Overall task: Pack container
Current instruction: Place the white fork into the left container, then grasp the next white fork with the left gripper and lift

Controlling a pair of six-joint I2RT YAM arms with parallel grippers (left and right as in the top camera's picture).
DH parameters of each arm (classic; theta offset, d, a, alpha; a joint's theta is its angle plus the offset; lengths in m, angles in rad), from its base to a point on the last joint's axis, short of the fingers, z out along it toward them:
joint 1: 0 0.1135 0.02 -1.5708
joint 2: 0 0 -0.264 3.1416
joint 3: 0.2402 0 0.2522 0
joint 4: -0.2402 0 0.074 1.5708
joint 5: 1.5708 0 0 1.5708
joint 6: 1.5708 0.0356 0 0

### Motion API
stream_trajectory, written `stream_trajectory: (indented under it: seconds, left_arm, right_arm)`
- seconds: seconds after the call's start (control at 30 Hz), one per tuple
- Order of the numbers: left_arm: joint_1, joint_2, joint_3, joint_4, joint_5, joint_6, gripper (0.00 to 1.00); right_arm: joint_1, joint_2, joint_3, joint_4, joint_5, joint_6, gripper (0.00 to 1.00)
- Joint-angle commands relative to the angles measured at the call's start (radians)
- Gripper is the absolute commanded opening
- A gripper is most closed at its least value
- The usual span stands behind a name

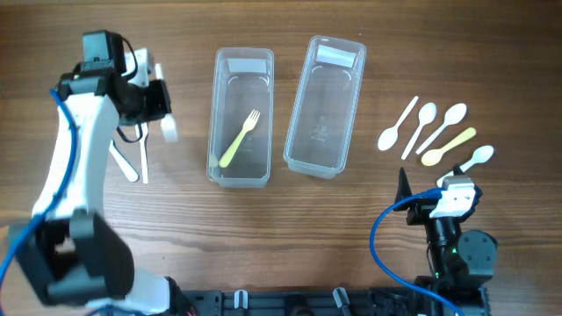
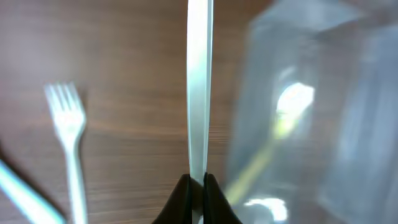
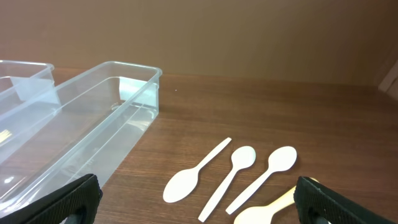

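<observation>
Two clear plastic containers stand at the table's middle. The left container (image 1: 218, 105) holds a yellow-green fork (image 1: 239, 140). The right container (image 1: 303, 105) holds nothing. My left gripper (image 1: 163, 112) is left of the left container, above the table, shut on a white plastic utensil (image 2: 199, 93); I see its thin handle and, blurred, its wider head. The left container also shows blurred in the left wrist view (image 2: 336, 106). My right gripper (image 3: 199, 208) is open and empty, above the table, short of the spoons.
A white fork (image 2: 68, 137) and another white utensil (image 1: 123, 162) lie on the table under the left arm. Several white spoons (image 1: 421, 125) and one yellow spoon (image 1: 448, 147) lie at the right; they also show in the right wrist view (image 3: 239, 162).
</observation>
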Motion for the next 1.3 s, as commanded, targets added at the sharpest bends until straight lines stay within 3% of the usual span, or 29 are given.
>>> stream_trajectory:
  seconds: [0.0,0.3,0.33,0.37,0.4,0.47,0.5,0.6,0.7,0.8,0.9,1.07,1.27]
  left_arm:
    - [-0.089,-0.050,0.010,0.006,0.119,-0.003,0.04]
    - [-0.280,0.001,0.010,0.022,0.047,-0.003,0.05]
    - [-0.288,0.002,0.010,0.022,0.047,-0.003,0.18]
    - [-0.293,0.002,0.010,0.023,0.047,-0.003,0.54]
    - [-0.293,0.001,0.010,0.026,0.048,-0.003,0.65]
    - [-0.284,0.000,0.010,0.031,0.047,-0.002,0.68]
    - [-0.267,-0.002,0.010,0.029,0.047,-0.002,0.81]
    - [-0.192,-0.014,0.010,0.009,0.037,-0.003,0.89]
    - [-0.098,-0.021,0.010,-0.030,-0.014,-0.002,0.91]
    - [0.034,-0.021,0.010,-0.122,-0.165,-0.002,0.98]
    - [0.096,-0.020,0.007,-0.140,-0.219,-0.002,0.98]
    - [0.163,0.002,-0.008,-0.124,-0.227,0.023,0.88]
    - [0.167,0.063,-0.103,0.005,-0.233,0.089,0.84]
  right_arm:
    - [0.005,-0.009,-0.006,0.005,0.003,-0.007,1.00]
    - [0.005,-0.009,-0.006,0.005,0.003,-0.007,1.00]
    - [0.005,-0.009,-0.006,0.005,0.003,-0.007,1.00]
    - [0.005,-0.009,-0.006,0.005,0.003,-0.006,1.00]
    - [0.005,-0.009,-0.006,0.005,0.003,-0.007,1.00]
    - [0.005,-0.009,-0.006,0.005,0.003,-0.007,1.00]
    - [0.005,-0.009,-0.006,0.005,0.003,-0.006,1.00]
    - [0.005,-0.009,-0.006,0.005,0.003,-0.006,1.00]
    - [0.005,-0.009,-0.006,0.005,0.003,-0.006,1.00]
    - [0.005,-0.009,-0.006,0.005,0.003,-0.007,1.00]
    - [0.005,-0.009,-0.006,0.005,0.003,-0.006,1.00]
    - [0.005,-0.009,-0.006,0.005,0.003,-0.007,1.00]
    - [0.005,-0.009,-0.006,0.005,0.003,-0.006,1.00]
